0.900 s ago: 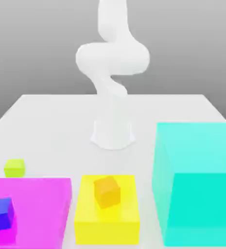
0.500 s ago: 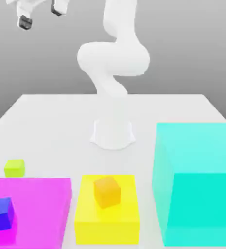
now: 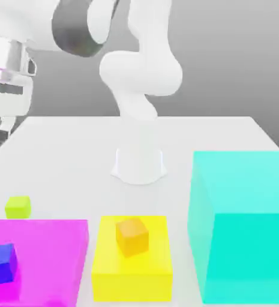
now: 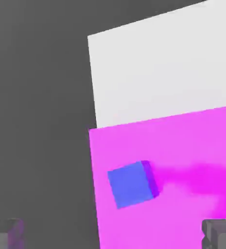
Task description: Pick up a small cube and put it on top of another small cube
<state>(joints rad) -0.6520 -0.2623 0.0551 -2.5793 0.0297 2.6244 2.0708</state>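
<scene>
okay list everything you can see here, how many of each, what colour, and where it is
Small cube: one, lime yellow-green, on the table beside the magenta block's far edge.
Small cube: one, deep blue, on top of the magenta block.
Small cube: one, orange, on top of the yellow block.
Magenta block: one, flat, near the exterior view's left.
Yellow block: one, in the middle front.
Cyan block: one, tallest, at the exterior view's right.
Table: one, white.
Robot arm: one, white, base at the table's middle.
Gripper: one, open, above the magenta block.
</scene>
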